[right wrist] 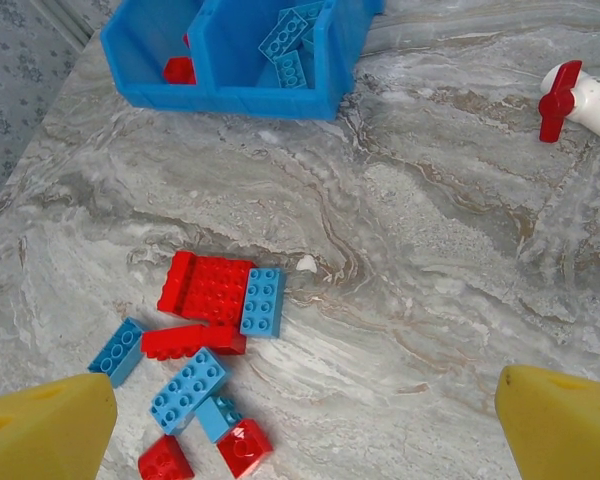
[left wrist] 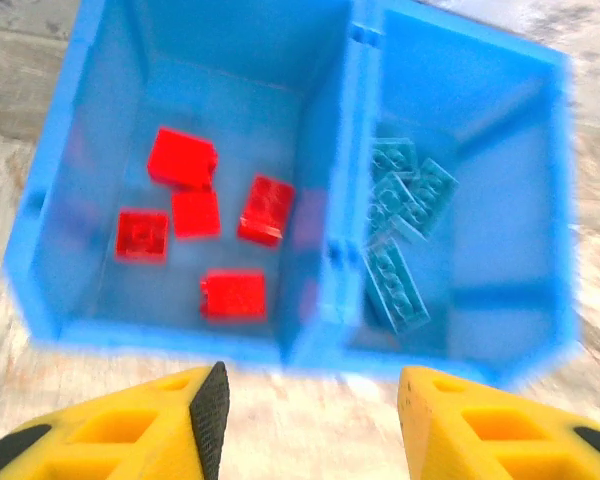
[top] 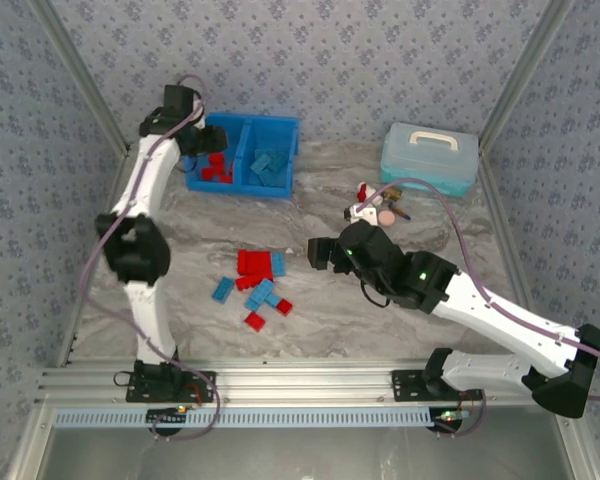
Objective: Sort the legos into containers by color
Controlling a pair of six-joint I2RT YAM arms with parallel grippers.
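The left gripper (left wrist: 315, 408) hangs above the blue bin (left wrist: 330, 290), jaws partly apart and empty. In its left compartment lie red legos (left wrist: 195, 215), in the right one light blue legos (left wrist: 400, 220). The right gripper (right wrist: 300, 410), jaws wide, hangs near loose legos (right wrist: 215, 300) on the desk (right wrist: 430, 250).

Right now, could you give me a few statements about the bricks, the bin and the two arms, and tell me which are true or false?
1. The red bricks sit in one half of the blue bin, the light blue bricks in the other. True.
2. Every brick is already in the bin. False: a mixed pile lies on the table.
3. The left gripper holds a red brick. False: its fingers are apart, with nothing between them, above the bin.
4. The right gripper is wide open and holds nothing. True.
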